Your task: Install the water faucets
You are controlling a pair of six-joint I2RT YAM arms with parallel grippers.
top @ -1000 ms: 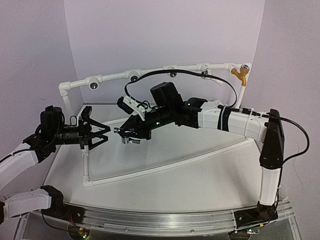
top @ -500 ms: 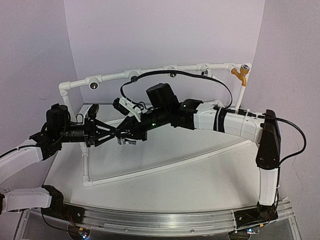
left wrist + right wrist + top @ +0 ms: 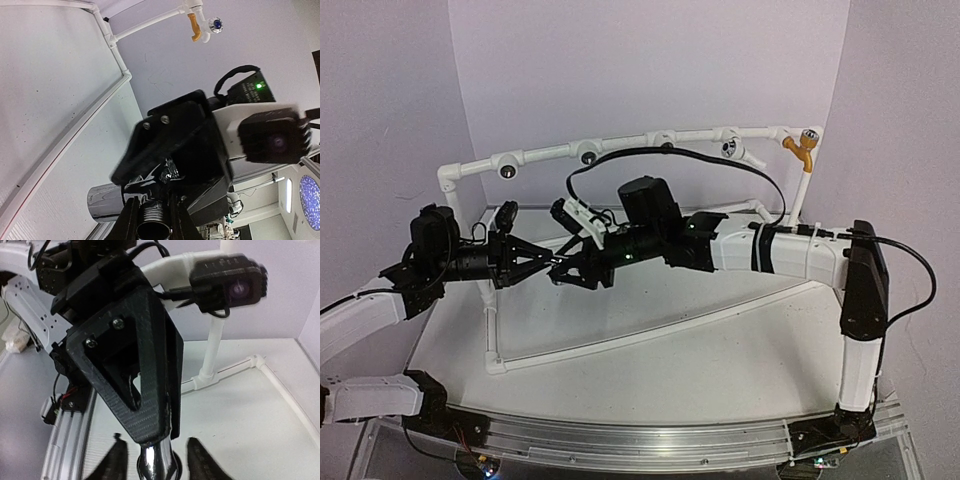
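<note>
A silver-grey water faucet (image 3: pixel 154 226) hangs in mid-air between the two arms. My left gripper (image 3: pixel 153 220) is shut on its threaded end, and the spout (image 3: pixel 104 202) sticks out to one side. In the right wrist view the faucet's shiny body (image 3: pixel 154 462) sits between the right gripper's (image 3: pixel 157 465) fingers with a gap on each side, so that gripper is open. From above, both grippers (image 3: pixel 552 262) (image 3: pixel 570 272) meet tip to tip over the left of the table. An orange-yellow faucet (image 3: pixel 800 150) sits at the frame's far right corner, and a white faucet (image 3: pixel 740 152) beside it.
The white pipe frame (image 3: pixel 620 146) runs along the back, with tee fittings (image 3: pixel 506 170) (image 3: pixel 587 155) (image 3: pixel 665 148) showing dark holes. A lower pipe rail (image 3: pixel 650 335) crosses the table diagonally, and a post (image 3: pixel 490 320) stands under the left gripper. The right arm's black cable (image 3: pixel 720 150) arcs past the frame.
My left gripper moved right and shut on the silver faucet that the right gripper held. The right gripper's jaws have parted from it.
</note>
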